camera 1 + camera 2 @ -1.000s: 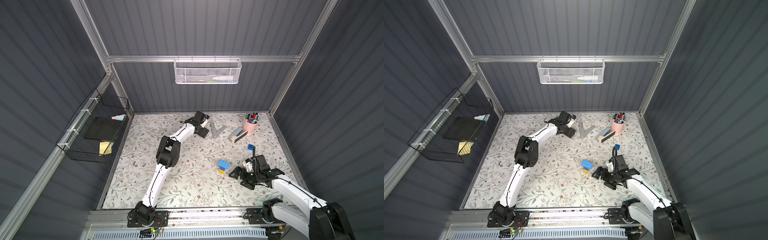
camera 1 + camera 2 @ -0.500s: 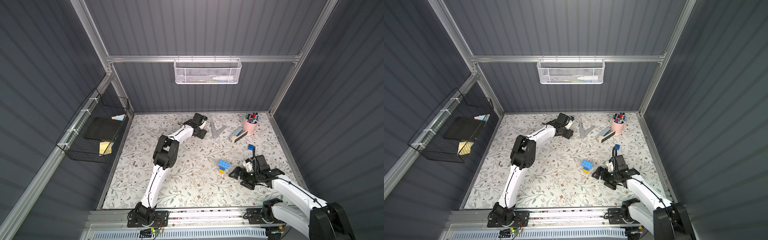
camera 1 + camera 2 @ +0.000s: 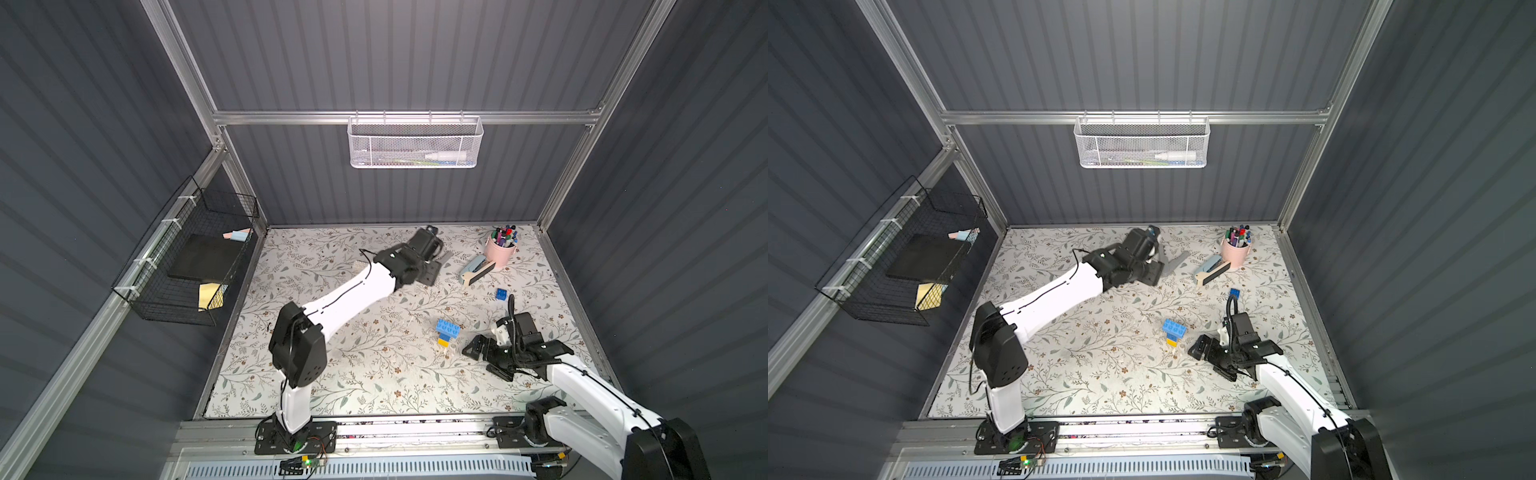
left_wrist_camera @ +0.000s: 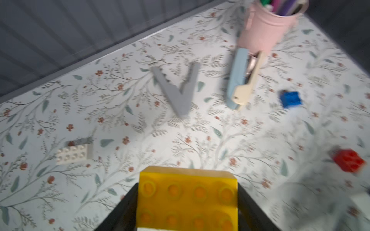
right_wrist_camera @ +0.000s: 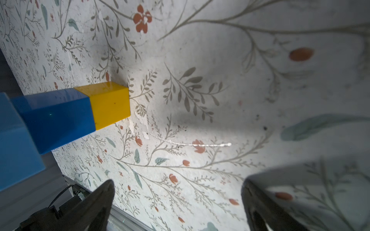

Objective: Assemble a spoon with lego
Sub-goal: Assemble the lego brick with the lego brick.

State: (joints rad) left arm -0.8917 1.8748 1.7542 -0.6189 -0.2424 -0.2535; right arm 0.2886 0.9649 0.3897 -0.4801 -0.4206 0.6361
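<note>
The left fingers (image 4: pixel 124 212) pinch an oblong yellow brick (image 4: pixel 188 192) by its short ends, studs facing the wrist camera. It seems to be held clear of the table (image 3: pixel 374 382) near the far edge, close to the grey V-shaped piece (image 4: pixel 178 90). The right fingers (image 5: pixel 94 208) are spread wide with nothing between them, low over bare table just beside the spoon (image 5: pixel 60 114).

The spoon is so far only a short stack: a yellow piece at the foot, a blue one on it and a wider blue one on top. It appears to stand on its yellow end. In both top views it sits right of the table's middle, well apart from the left arm.

A white brick (image 4: pixel 74 154), a red brick (image 4: pixel 349 161) and a small blue brick (image 4: pixel 291 99) lie loose on the table, joined to nothing.

I judge the task under halfway. The handle and the first wide layer exist, but most of the head is unbuilt. The held yellow brick has yet to cross to the stack, and the three loose bricks remain after it.
</note>
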